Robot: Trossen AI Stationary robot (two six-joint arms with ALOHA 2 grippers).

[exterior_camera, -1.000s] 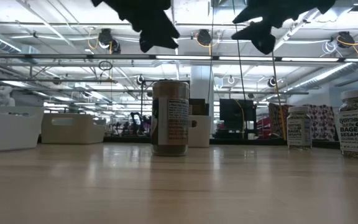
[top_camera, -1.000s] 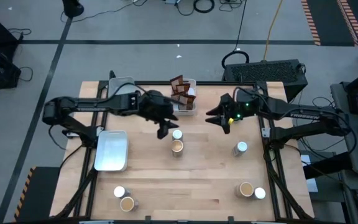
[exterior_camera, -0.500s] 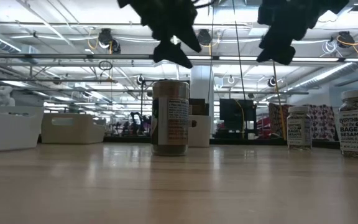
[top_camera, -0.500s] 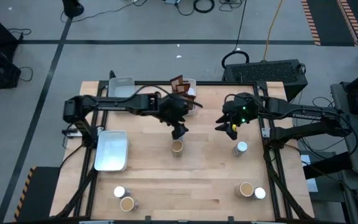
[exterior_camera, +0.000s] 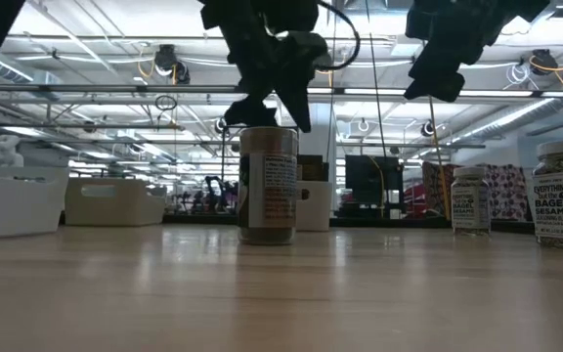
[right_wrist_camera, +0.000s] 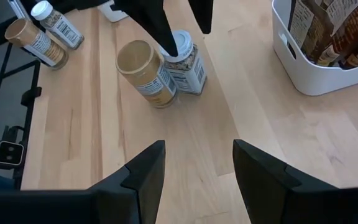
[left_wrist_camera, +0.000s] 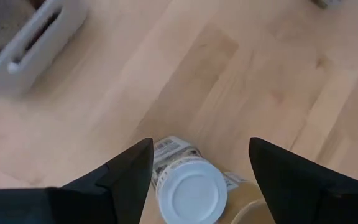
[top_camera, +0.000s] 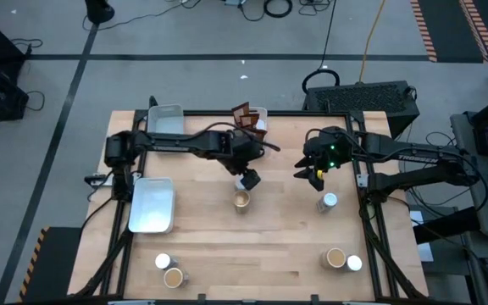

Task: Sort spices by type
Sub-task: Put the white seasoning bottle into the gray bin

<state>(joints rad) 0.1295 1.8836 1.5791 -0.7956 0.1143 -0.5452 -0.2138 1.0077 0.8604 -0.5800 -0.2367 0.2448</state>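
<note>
White-topped jar (left_wrist_camera: 192, 191): stands at table centre, touching the tan-topped jar (top_camera: 241, 199). Likely rigid, light, smooth-sided and apt to slip; best taken across the body just under the cap.

Left gripper (left_wrist_camera: 197, 174): directly above the white-topped jar, fingers spread either side, holding nothing.

Right gripper (top_camera: 309, 172): well apart from the white-topped jar, half open, empty.

Obscured: jar label, cut off in the left wrist view; in the high view the gripper covers most of the jar.
</note>
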